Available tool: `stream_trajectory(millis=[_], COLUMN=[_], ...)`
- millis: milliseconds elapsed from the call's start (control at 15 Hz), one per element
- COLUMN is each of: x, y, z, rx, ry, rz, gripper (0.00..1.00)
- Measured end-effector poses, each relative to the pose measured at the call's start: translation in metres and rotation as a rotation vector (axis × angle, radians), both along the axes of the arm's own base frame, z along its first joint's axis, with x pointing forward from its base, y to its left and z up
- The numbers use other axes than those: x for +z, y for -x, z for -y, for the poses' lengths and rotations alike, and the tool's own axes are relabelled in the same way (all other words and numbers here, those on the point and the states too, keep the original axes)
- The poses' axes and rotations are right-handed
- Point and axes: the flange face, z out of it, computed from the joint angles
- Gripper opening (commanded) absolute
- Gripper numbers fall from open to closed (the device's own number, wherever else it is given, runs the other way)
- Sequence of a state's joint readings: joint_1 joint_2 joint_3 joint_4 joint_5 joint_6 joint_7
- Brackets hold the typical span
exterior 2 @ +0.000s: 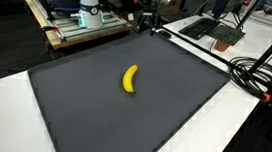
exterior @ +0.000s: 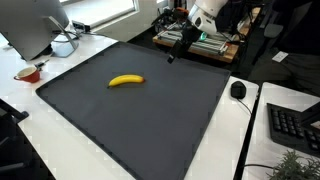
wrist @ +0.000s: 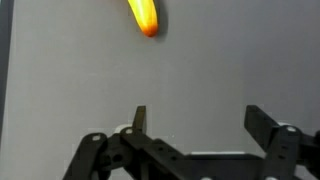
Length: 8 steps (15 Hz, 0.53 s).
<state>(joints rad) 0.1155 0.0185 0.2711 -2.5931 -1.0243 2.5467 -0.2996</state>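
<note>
Banana (exterior: 126,80) first: it lies flat on the dark mat (exterior: 150,125), about mid-mat and a little left of centre in an exterior view, with nothing touching it. My gripper (exterior: 178,48) hangs over the far edge of the mat, well apart from the fruit. In the wrist view its jaws are spread wide, with only bare mat between the fingers (wrist: 258,122).

I take the step in hand to be the approach to the banana. To do it well, I would bring the wrist across until the fruit sits centred between the fingers. I would then turn the wrist so the jaws span its narrow width at the thick middle rather than running along the curve. I would come down slowly, stop just clear of the mat so the pads do not scrape it, and close softly, since I judge the fruit will bruise easily.

The wrist view gives me only one end of the banana (wrist: 144,15), cut off by the top edge and glowing overexposed, so I cannot tell stem from tip. In both exterior views the gripper (exterior 2: 144,25) is small and dark against a cluttered bench. I cannot judge its height above the mat.
</note>
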Motion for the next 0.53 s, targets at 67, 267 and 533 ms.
stream_trajectory(millis=[67, 267, 533], x=[0.014, 0.055, 0.088], y=[0.006, 0.024, 0.042], z=[-0.001, -0.003, -0.001], rx=[-0.036, -0.135, -0.157], ry=[-0.054, -0.208, -0.297], rz=[0.016, 0.077, 0.155], gripper=[1.0, 1.0, 1.0])
